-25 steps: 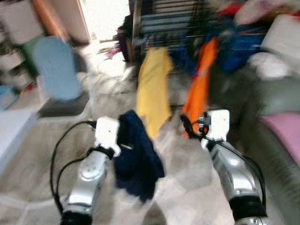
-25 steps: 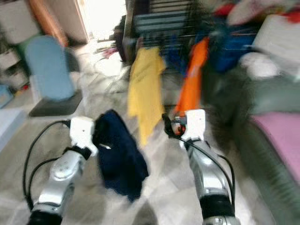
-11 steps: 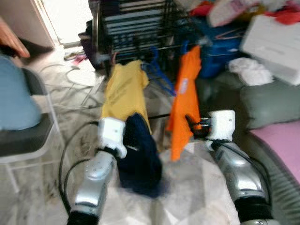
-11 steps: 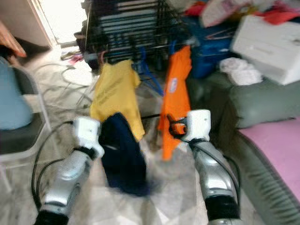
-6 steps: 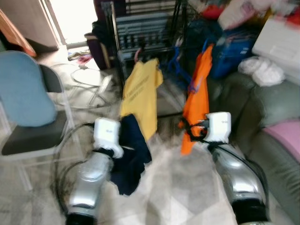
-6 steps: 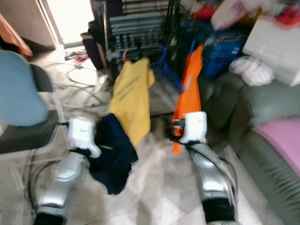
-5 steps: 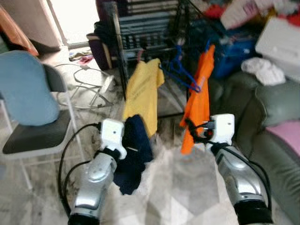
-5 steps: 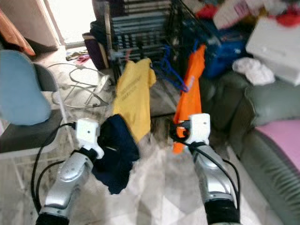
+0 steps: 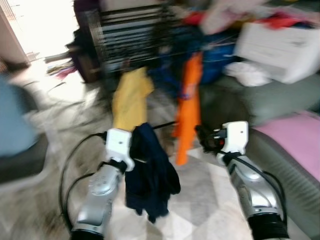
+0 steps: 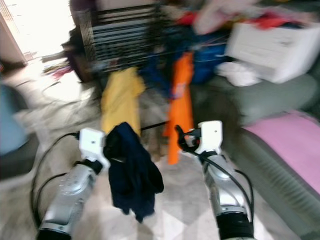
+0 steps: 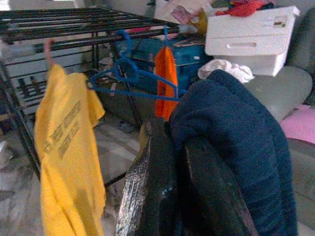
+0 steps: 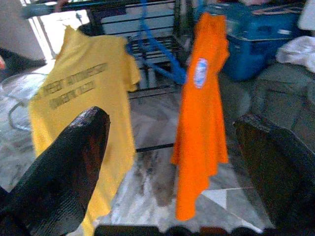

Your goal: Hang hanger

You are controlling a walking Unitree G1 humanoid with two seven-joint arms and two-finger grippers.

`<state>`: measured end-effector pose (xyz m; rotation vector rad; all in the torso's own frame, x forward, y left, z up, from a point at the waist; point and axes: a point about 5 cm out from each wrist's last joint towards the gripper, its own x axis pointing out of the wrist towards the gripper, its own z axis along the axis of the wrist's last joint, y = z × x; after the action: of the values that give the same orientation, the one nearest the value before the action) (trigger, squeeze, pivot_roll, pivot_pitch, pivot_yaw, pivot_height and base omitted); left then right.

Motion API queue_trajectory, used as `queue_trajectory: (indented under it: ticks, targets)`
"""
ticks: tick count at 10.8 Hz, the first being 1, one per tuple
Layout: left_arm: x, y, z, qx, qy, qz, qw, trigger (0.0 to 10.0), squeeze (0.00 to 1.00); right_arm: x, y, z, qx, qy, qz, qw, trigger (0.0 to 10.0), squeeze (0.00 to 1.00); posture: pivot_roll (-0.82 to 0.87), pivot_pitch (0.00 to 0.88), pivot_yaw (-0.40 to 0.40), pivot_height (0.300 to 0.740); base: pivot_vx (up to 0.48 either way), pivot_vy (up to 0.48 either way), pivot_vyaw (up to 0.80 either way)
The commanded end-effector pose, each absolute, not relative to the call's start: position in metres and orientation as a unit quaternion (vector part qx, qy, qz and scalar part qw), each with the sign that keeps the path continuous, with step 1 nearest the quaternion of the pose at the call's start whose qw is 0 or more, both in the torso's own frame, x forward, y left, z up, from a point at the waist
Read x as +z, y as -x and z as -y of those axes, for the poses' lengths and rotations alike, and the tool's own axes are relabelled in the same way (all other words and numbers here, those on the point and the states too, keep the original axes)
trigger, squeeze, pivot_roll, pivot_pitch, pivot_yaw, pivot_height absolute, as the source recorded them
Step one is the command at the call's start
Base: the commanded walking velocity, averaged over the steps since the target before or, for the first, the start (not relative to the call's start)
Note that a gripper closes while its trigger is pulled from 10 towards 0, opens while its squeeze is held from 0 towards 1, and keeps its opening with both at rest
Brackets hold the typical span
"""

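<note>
My left gripper (image 9: 132,149) is shut on a dark navy garment (image 9: 151,176) that hangs limp at chest height; no hanger can be made out in it. In the left wrist view the black fingers (image 11: 153,177) press together with the navy cloth (image 11: 236,147) bunched beside them. My right gripper (image 9: 204,137) is open and holds nothing, its fingers (image 12: 64,172) spread wide. Ahead stands a black drying rack (image 9: 127,32). From its bar (image 11: 74,19) hang a yellow shirt (image 9: 128,102), a bare blue hanger (image 11: 130,78) and an orange shirt (image 9: 188,107).
A grey-green sofa (image 9: 280,100) with a pink cushion (image 9: 295,142) runs along the right. Above it lie a white box (image 9: 280,42) and piled laundry. A blue storage box (image 12: 256,44) sits behind the orange shirt. A blue chair (image 9: 15,130) is at the left, on pale tiled floor.
The camera has swung right, so the rack and shirts sit further left and the picture is blurred. Both arms have swung with the camera at the same height, and the navy garment stays in my left gripper.
</note>
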<state>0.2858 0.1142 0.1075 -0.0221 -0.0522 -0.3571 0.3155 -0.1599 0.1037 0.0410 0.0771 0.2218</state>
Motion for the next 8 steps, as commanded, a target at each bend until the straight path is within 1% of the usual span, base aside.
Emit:
queue_trajectory:
  ticks: [1,4,8]
  targets:
    - [0.1173,-0.2879,-0.1128,-0.178,0.010,0.048,0.983,10.0,0.00,0.1109,-0.3173,0.1607,0.108,-0.021,-0.027,0.994,10.0,0.00,-0.14,0.000,0.066,0.740,0.390,0.000,0.00]
    - [0.1170,-0.2883,-0.1118,-0.177,0.010,0.048,0.983,10.0,0.00,0.1121,-0.3170,0.1590,0.114,-0.015,-0.024,0.993,10.0,0.00,-0.14,0.000,0.065,0.740,0.393,0.000,0.00]
    - [0.1166,-0.2888,-0.1100,-0.179,0.009,0.045,0.983,10.0,0.00,0.1132,-0.3173,0.1597,0.112,-0.014,-0.018,0.993,10.0,0.00,-0.14,0.000,0.065,0.740,0.391,0.278,0.58]
